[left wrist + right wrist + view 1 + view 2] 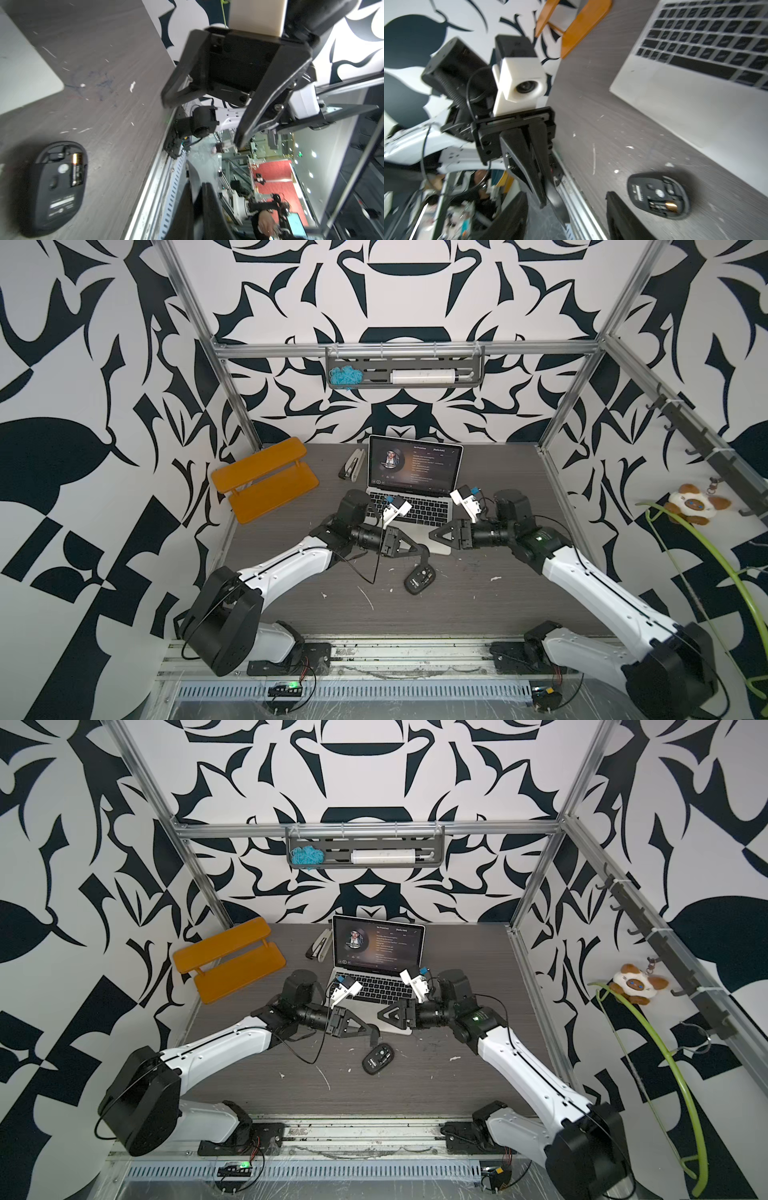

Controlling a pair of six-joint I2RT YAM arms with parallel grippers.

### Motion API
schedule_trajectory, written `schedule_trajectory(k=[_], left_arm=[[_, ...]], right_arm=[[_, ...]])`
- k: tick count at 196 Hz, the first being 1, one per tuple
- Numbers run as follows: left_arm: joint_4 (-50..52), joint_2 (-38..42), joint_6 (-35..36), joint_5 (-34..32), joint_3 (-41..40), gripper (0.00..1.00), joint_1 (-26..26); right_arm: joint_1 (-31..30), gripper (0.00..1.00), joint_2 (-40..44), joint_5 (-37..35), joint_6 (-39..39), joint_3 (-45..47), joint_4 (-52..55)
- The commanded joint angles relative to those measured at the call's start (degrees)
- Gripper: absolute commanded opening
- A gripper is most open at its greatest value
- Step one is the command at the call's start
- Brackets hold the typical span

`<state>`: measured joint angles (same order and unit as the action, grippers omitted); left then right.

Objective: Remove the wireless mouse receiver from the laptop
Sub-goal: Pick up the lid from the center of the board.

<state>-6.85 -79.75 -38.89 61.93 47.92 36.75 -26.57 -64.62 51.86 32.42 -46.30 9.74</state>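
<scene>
A slim silver laptop [415, 506] stands open at the far centre of a dark grey wood-grain table [478, 605], its flat surface flecked with white scratches. The screen is dark, the keys black, the palm rest smooth and pale with rounded corners.

The two arms reach in from the near corners and their tips face each other just off the laptop's near edge, close but apart. The left gripper [422, 551] is pressed together on a thin curved black plate [423, 561] that hangs down toward the table. The right gripper [433, 533] hovers over the laptop's near right corner with its jaws spread and nothing between them.

Just beside the plate, nearer than the laptop, a black oval mouse [419, 580] lies belly up, its compartment uncovered and a battery [77, 168] showing. A tiny dark piece in the slot beside the battery may be the wireless mouse receiver [56, 155], though the view is too blurred to be sure.

An orange two-tier plastic shelf [264, 479] lies far left, and a stapler [351, 464] sits beside the screen's left edge. Bare table spreads near and right of the mouse, bounded by a metal rail [395, 655] along the near edge.
</scene>
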Motion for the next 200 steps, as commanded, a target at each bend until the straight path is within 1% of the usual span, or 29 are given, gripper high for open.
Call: schedule_trajectory(k=[1,21,36,42,61,83,115,125,137,139,147,149,164,171,200], left_arm=[[14.8,-1.1,10.5,9.2,5.6,0.05,-0.4],[19.4,-1.2,13.1,11.9,7.5,0.05,-1.1],[20.9,-1.0,14.0,13.0,7.8,0.05,-1.2],[21.0,-0.8,14.1,13.3,7.9,0.05,-1.2],[23.2,-1.1,15.7,13.6,7.9,0.06,-1.2],[23.8,-2.1,16.0,13.8,7.9,0.06,-1.1],[24.1,-2.9,16.6,14.3,8.7,0.06,-1.2],[24.2,-2.9,16.7,14.4,9.0,0.06,-1.2],[25.2,-3.1,17.4,14.5,9.5,0.06,-1.2],[25.4,-3.2,17.7,14.5,9.5,0.06,-1.2],[26.3,-3.4,18.3,14.5,9.8,0.06,-1.2],[26.5,-3.5,18.5,14.5,9.9,0.06,-1.2],[27.5,-3.7,19.5,14.5,9.9,0.06,-1.2],[27.4,-3.7,19.6,14.5,9.8,0.06,-1.2],[27.4,-3.8,19.8,14.6,9.6,0.06,-1.2]], right_arm=[[0.1,0.61,-1.5,17.5,0.1,1.3,-12.5],[0.1,0.59,-2.5,19.7,-1.6,1.1,-12.6],[-0.2,0.47,-3.6,21.5,-2.0,1.2,-13.5],[-0.3,0.45,-3.8,21.7,-2.1,1.4,-14.0],[-0.5,0.44,-4.1,22.7,-2.2,2.1,-14.9],[-1.4,0.33,-5.1,22.9,-1.8,2.5,-15.2],[-3.4,0.34,-7.4,21.9,-3.2,1.9,-13.4],[-3.8,0.33,-8.0,21.8,-3.4,1.9,-13.3],[-4.5,0.27,-8.2,21.5,-3.4,1.7,-13.3],[-4.6,0.24,-8.3,21.5,-3.3,1.6,-13.3],[-5.1,0.19,-8.5,21.3,-3.4,1.5,-13.3],[-5.2,0.16,-8.6,21.3,-3.4,1.4,-13.3],[-5.4,0.07,-9.0,21.1,-3.8,1.2,-12.9],[-5.5,0.01,-9.2,21.0,-4.0,1.3,-12.7],[-6.1,0.0,-10.0,21.1,-4.0,1.6,-13.4]])
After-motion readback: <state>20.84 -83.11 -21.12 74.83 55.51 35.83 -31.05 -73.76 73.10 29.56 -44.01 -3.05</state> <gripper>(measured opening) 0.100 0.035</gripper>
